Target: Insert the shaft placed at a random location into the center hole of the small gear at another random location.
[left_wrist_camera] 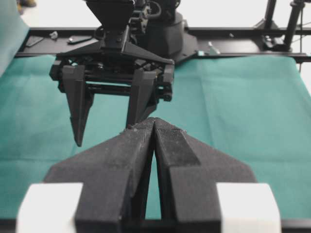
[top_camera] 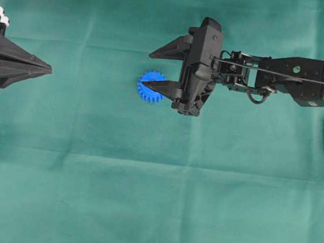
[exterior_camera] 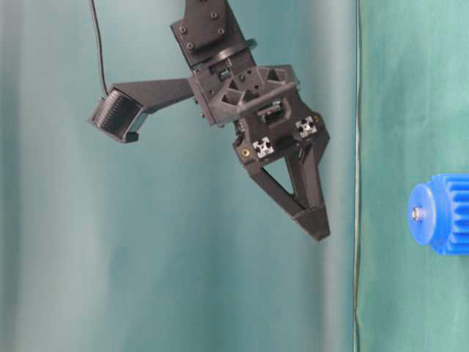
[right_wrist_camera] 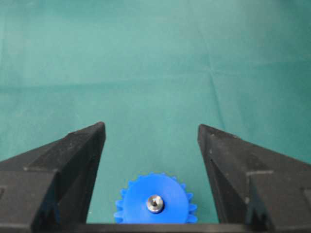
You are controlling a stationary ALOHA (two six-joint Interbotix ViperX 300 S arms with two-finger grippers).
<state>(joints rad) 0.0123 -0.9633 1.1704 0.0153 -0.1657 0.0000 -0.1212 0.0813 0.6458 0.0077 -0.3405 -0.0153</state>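
The gear (top_camera: 151, 87) lay flat on the green table (top_camera: 142, 200), a little above and left of the middle in the overhead view. The shaft (right_wrist_camera: 155, 204) stood in the hole at its hub, showing end-on as a small grey dot in the right wrist view and in the table-level view (exterior_camera: 416, 213), where the gear (exterior_camera: 440, 213) appeared at the right edge.

The right gripper (top_camera: 146, 69) reached in from the right with its fingers (right_wrist_camera: 73, 160) spread wide and holding nothing. Seen from overhead, one fingertip overlapped the gear and the other pointed left above it; the tip did not touch the gear. In the right wrist view the gear (right_wrist_camera: 154, 204) sat between the two fingers, low in the frame.

The left gripper (top_camera: 50, 71) sat at the left edge, well apart from the gear, its fingers (left_wrist_camera: 131, 145) pressed together and empty.
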